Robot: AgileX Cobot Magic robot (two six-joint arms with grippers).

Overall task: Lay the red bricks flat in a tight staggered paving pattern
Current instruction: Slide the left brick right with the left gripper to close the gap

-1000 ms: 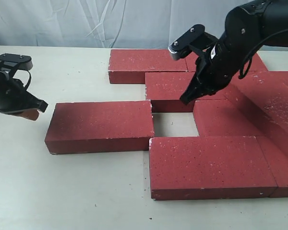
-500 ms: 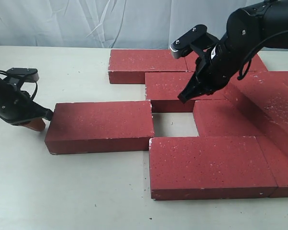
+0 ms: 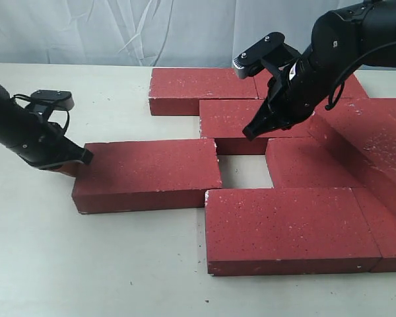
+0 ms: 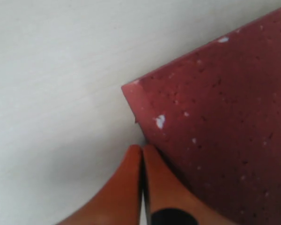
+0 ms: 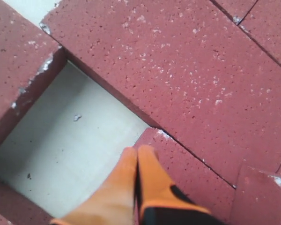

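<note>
Pushed rightward, the loose brick (image 3: 148, 173) now lies nearer the laid red bricks (image 3: 290, 224); its left end is touched by the pinched-together left hand (image 3: 78, 160). The right hand (image 3: 251, 134), also pinched, is held above the gap (image 3: 244, 170).

You're looking at dark red bricks (image 3: 145, 173) flecked with tiny white speckles and whitish along their chipped edges. They sit on a pale cream bench (image 3: 86, 264). The fingers (image 4: 124, 187) are orange with a black patch.
</note>
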